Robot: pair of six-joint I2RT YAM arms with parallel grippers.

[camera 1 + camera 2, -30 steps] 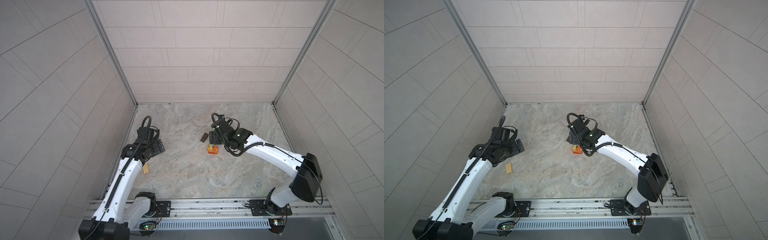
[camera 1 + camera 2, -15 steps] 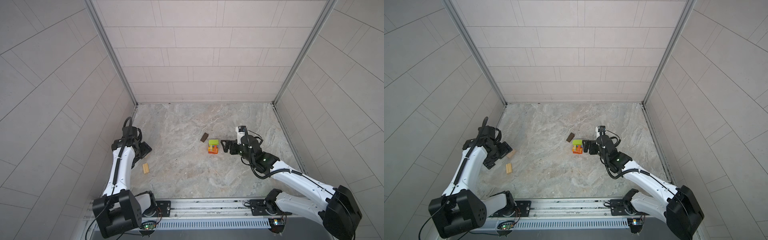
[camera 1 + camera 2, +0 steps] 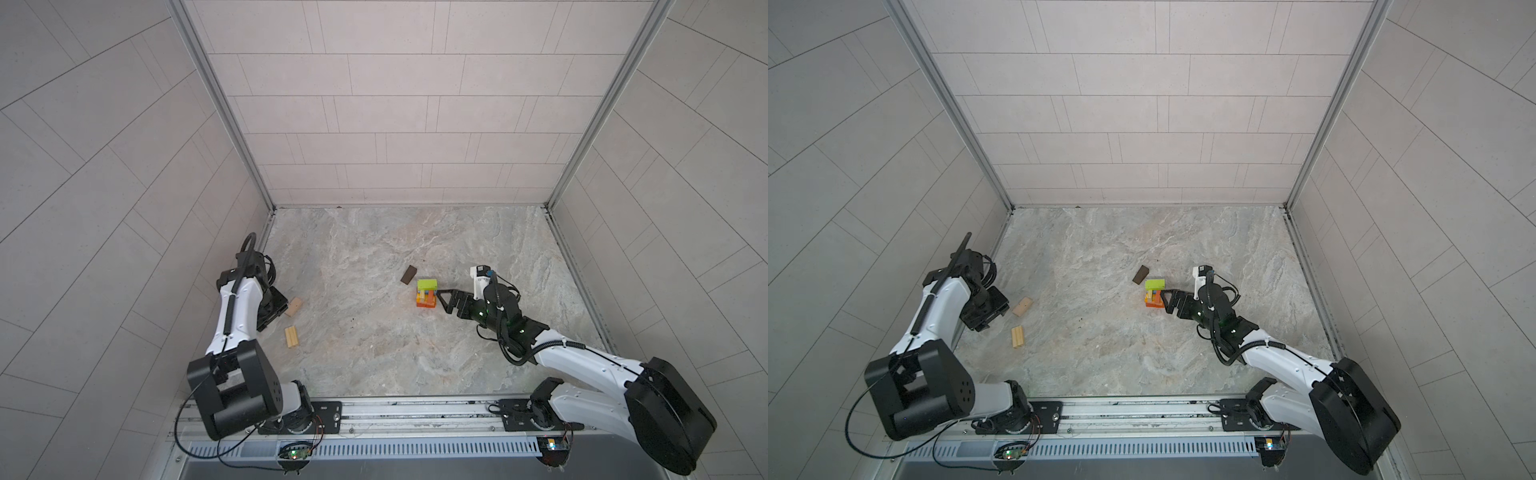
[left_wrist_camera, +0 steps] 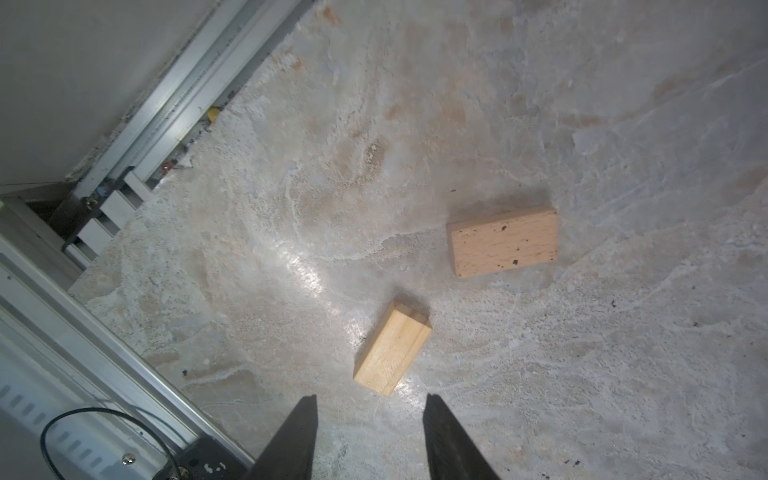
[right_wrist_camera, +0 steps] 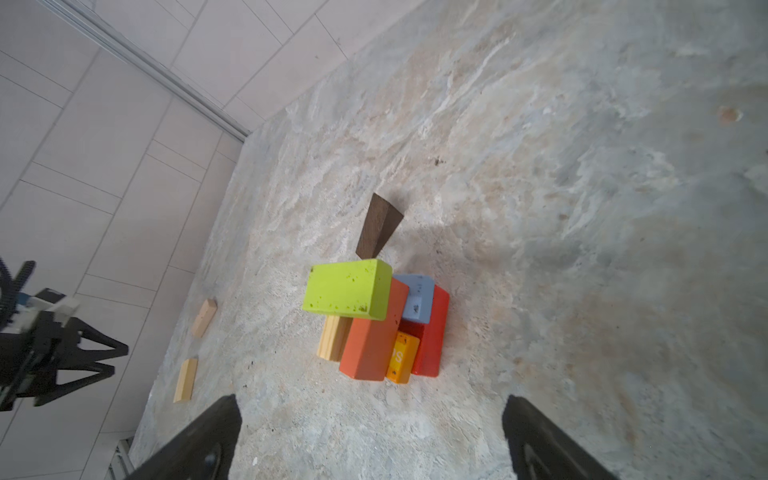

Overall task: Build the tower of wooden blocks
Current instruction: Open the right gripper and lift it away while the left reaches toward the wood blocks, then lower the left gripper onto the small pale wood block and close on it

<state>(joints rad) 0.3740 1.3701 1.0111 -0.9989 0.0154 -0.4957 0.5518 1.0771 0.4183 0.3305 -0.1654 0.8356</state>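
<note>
tower (image 3: 427, 293) sits mid-floor on the marble slab (image 3: 374, 353), a bit toward the right edge: red and orange bricks at the base, a blue and a tan one tucked in, green block (image 5: 348, 290) capping it and overhanging one side, so it looks lopsided. dark brown block (image 3: 409, 274) lies loose just beside the tower on the back-wall side, not stacked yet. right gripper (image 5: 370, 432) sits just beside the tower, fingers spread wide, holding nothing, likely clear of the stack to avoid a knock. left gripper (image 4: 370, 424) is near the left edge, jaws apart and empty, lined up just short of the nearer tan block (image 4: 392, 348); second tan block (image 4: 503, 242) lies flat close by. probably the next pick.
</note>
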